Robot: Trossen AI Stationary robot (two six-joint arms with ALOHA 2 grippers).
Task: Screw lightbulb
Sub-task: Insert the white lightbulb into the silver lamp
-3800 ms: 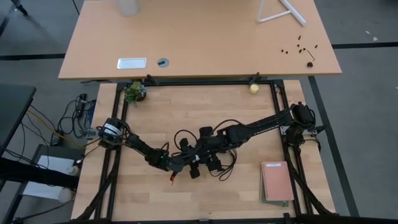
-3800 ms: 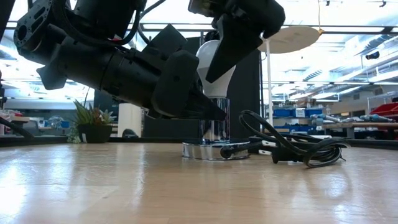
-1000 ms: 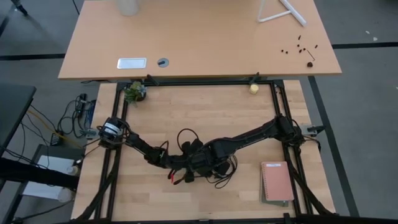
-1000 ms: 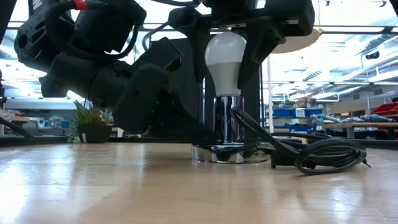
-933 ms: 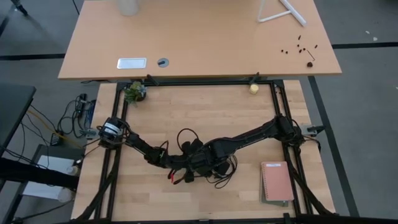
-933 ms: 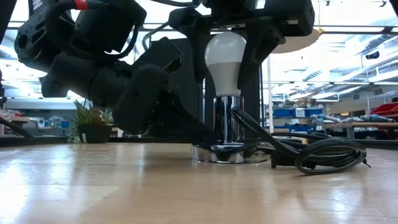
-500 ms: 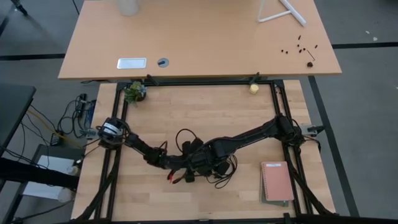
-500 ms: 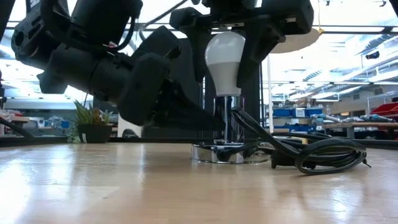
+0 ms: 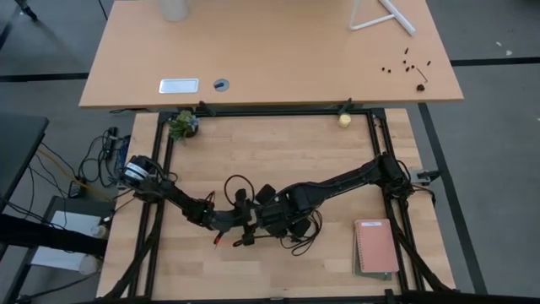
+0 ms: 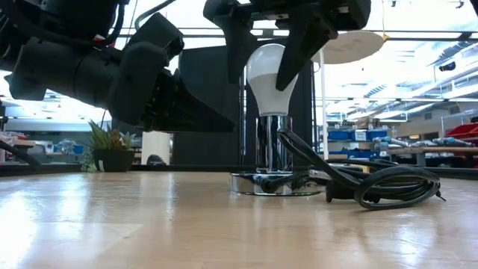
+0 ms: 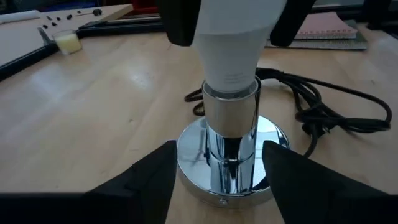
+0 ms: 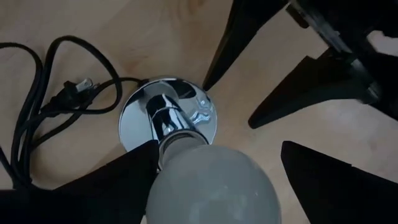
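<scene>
A white lightbulb (image 10: 270, 78) is standing upright in the chrome stem of a socket lamp base (image 10: 270, 181) near the middle of the wooden surface (image 9: 278, 160), its screw end already sunk into the collar, so the threading looks well under way or close to finished. The right gripper (image 10: 287, 52) is hanging directly over the bulb, its jaws straddling the glass with daylight showing on both sides, so they are standing open around it, not pinching it; that placement suits either letting go after a turn or resetting for another twist. The left gripper (image 11: 217, 165) is sitting low on the left of the base, its jaws partly open and pointing at the chrome stem without touching it; from there it is placed to brace the stem so the base does not spin with the bulb, though at this instant it is bracing nothing. The black cord (image 10: 358, 179) is lying coiled on the right of the base, clear of both arms, where it cannot snag a wrist. Far off along the surface's rear edge, a small potted plant (image 9: 181, 125) and a yellowish candle in a small glass are resting out of the work; a pink notebook (image 9: 375, 247) is lying at the near right corner.
</scene>
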